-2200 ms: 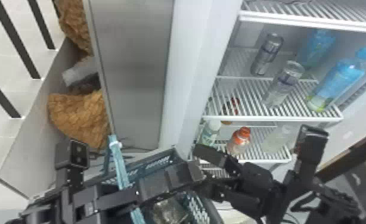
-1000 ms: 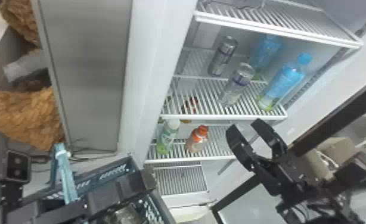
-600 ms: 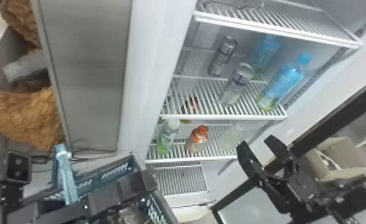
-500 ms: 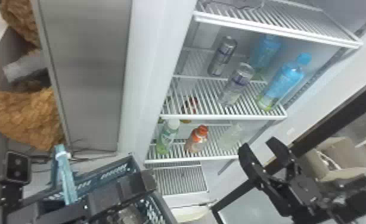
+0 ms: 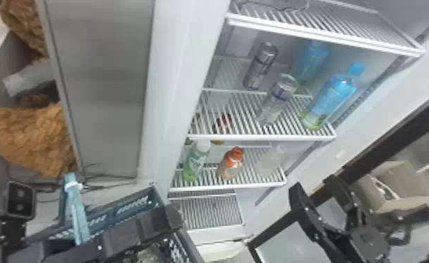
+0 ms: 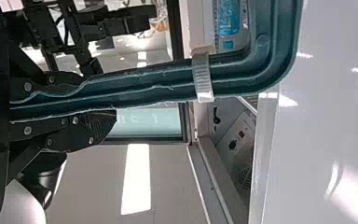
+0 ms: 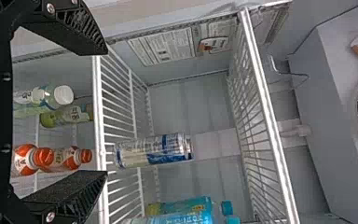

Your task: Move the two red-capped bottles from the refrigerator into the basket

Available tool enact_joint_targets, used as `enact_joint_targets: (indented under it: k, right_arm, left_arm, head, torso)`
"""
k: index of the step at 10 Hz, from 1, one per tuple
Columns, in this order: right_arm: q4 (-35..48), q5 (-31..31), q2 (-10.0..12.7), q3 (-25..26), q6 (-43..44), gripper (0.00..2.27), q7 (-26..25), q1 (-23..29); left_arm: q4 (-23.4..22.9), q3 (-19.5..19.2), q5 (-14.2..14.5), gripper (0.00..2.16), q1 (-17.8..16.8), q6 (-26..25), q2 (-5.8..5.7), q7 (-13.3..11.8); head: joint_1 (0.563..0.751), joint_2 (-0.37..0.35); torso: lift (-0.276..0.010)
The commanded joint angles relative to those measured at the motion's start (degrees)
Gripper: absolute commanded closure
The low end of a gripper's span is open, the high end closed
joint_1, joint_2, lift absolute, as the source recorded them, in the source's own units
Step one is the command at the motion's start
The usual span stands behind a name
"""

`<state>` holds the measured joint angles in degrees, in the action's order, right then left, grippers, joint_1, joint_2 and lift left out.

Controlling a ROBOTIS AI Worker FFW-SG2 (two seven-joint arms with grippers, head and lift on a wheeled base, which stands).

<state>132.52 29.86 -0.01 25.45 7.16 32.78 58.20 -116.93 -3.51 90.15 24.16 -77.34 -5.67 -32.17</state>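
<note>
Right end effector (image 5: 313, 186) has backed off shelf edge (image 5: 224, 187) — spread, room between; left end effector (image 5: 81, 248) pinches basket handle (image 5: 75, 211).

Red-capped bottles (image 5: 230, 164) banded orange-red and white, white-capped bottle (image 5: 197, 161) pale green, drink cans (image 5: 276, 99) silver with blue marking, blue-capped bottles (image 5: 331, 99) at right blue shading to green, refrigerator shelves (image 5: 255, 137) white with parallel bars, basket (image 5: 114, 216) dark blue-green, handle (image 5: 76, 211) blue-green with white band
</note>
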Motion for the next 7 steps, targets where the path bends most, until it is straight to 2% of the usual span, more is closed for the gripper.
enact_joint_targets:
  k: [1, 5, 7]
  right_arm:
    - [1.0, -0.04, 0.06, -0.55, 0.44, 0.1, 0.0, 0.44]
    - [2.4, -0.26, -0.17, -2.49, 0.44, 0.1, 0.0, 3.39]
    - [2.83, -0.61, -0.7, -2.6, 0.16, 0.11, 0.0, 3.82]
  left_arm:
    - [0.0, -0.26, 0.11, 1.21, 0.44, 0.0, 0.04, 0.0]
    - [0.0, -0.61, 0.0, 1.21, 0.58, 0.0, 0.04, 0.0]
    - [0.0, -0.83, -0.11, 1.21, 0.58, -0.14, 0.39, 0.09]
  head:
    - [0.695, -0.35]
    - [0.695, -0.35]
    - [0.695, -0.35]
  torso:
    - [0.0]
    - [0.0]
    - [0.0]
